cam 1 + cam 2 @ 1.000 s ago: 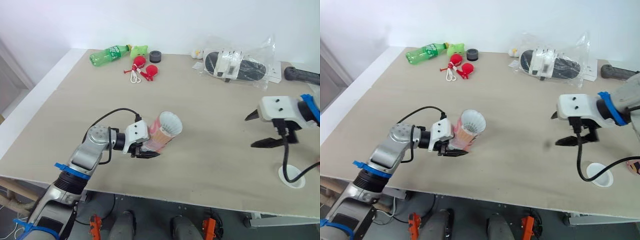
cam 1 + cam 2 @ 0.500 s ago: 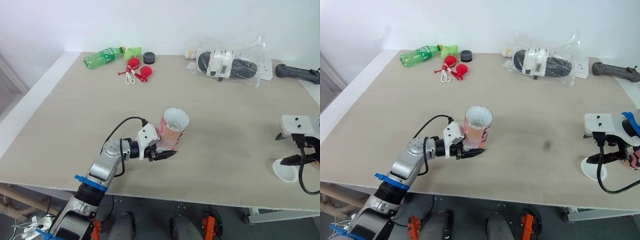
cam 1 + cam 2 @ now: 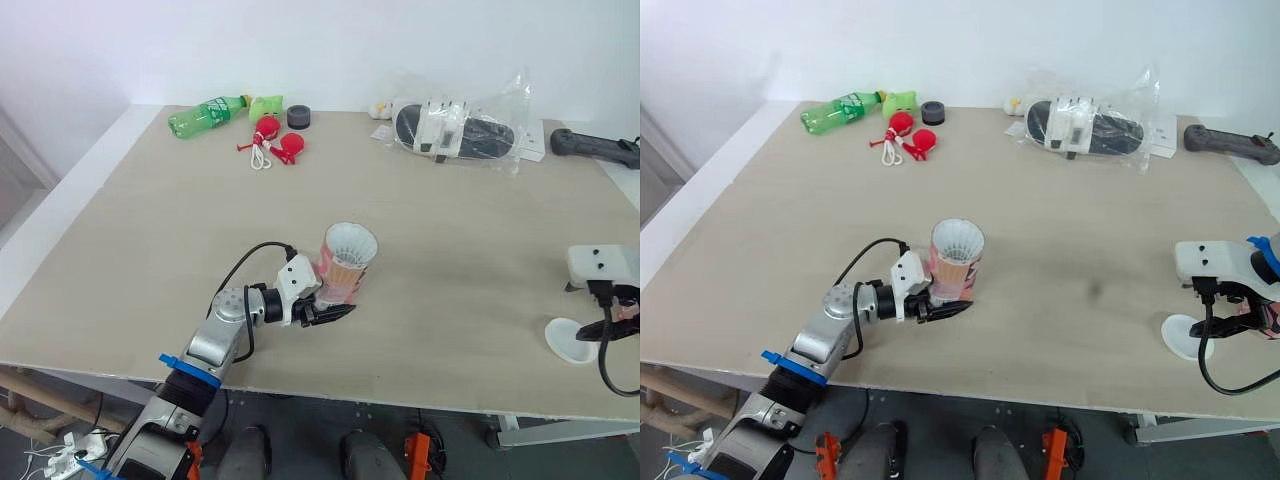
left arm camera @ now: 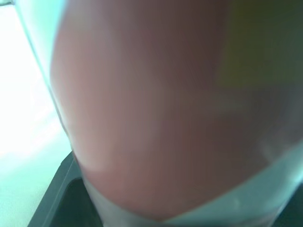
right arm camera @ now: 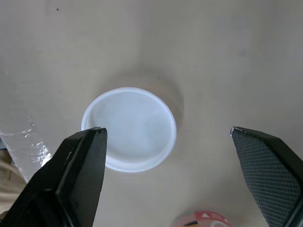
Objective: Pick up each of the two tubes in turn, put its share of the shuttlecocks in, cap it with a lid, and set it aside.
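The left pincer (image 3: 328,312) is clenched on the low end of the tube (image 3: 346,268). The tube is a round pink and red can that looks smooth and shiny, and it stands almost straight up on the tabletop (image 3: 160,230), which is flat, dull and sand-colored. A white shuttlecock (image 3: 350,243) with a soft ring of feathers sits in the open top of the tube, just above the pincer. In the left wrist view the tube (image 4: 156,104) is right up against the camera, pink and blurry. The right pincer (image 5: 165,130) is spread wide open and holds nothing. Its black fingers (image 5: 78,175) are pointy, and one has a bumpy, dotted skin. The lid (image 5: 129,127) is a flat, round, white plastic cap with a low rim, and it lies on the tabletop under the pincer, between the two fingers. A curved red and white rim (image 5: 201,220) peeks in close to the pincer's wrist. Far past the left pincer lie a green plastic bottle (image 3: 205,112) and a crinkly see-through bag (image 3: 460,128). A second ago the right pincer was up in the air, off to one side of the lid; now it is right over the lid. The tube leaned more then, and now it is nearly upright in the same grip.
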Motion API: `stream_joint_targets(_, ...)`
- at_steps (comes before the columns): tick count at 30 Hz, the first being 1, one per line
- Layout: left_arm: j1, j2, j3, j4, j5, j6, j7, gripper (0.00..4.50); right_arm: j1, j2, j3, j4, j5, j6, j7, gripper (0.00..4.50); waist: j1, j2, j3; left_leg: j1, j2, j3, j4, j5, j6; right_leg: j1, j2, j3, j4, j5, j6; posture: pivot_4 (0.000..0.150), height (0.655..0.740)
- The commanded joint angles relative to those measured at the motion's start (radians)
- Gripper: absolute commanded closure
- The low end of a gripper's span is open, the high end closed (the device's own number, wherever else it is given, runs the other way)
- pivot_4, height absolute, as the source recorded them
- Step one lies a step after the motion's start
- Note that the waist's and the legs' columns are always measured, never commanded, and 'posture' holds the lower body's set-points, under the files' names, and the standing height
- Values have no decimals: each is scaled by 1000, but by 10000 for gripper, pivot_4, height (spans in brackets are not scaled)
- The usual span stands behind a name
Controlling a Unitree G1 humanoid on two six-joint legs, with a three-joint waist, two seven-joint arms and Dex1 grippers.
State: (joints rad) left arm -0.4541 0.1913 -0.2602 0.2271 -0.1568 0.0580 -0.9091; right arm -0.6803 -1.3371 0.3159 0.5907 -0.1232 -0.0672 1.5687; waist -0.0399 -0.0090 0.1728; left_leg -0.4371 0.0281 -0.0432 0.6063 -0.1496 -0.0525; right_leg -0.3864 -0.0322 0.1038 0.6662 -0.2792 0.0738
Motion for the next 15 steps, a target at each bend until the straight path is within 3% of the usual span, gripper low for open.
stream_joint_targets(1, 18, -17, 18, 61, 2, -76, 22, 16293, -32, 16, -6, 51, -43, -38, 27, 358, 0, 0, 0, 0, 0, 0, 0, 0, 0, 0, 0, 0, 0, 0, 0, 1500, 7400)
stream_joint_targets(13, 57, -36, 20, 224, 19, -162, 29, 16293, -63, 114, 0, 191, -139, -92, -6, 358, -7, 2, -2, 15, 0, 0, 0, 1, 0, 16, 0, 1, 0, -2, 6, 1500, 7400)
stream_joint_targets(15, 58, -37, 23, 227, 16, -164, 29, 16293, -69, 125, 0, 217, -152, -104, -17, 2605, -7, 3, -2, 16, 0, 1, 0, 1, 0, 16, 0, 1, 0, -2, 6, 1500, 7400)
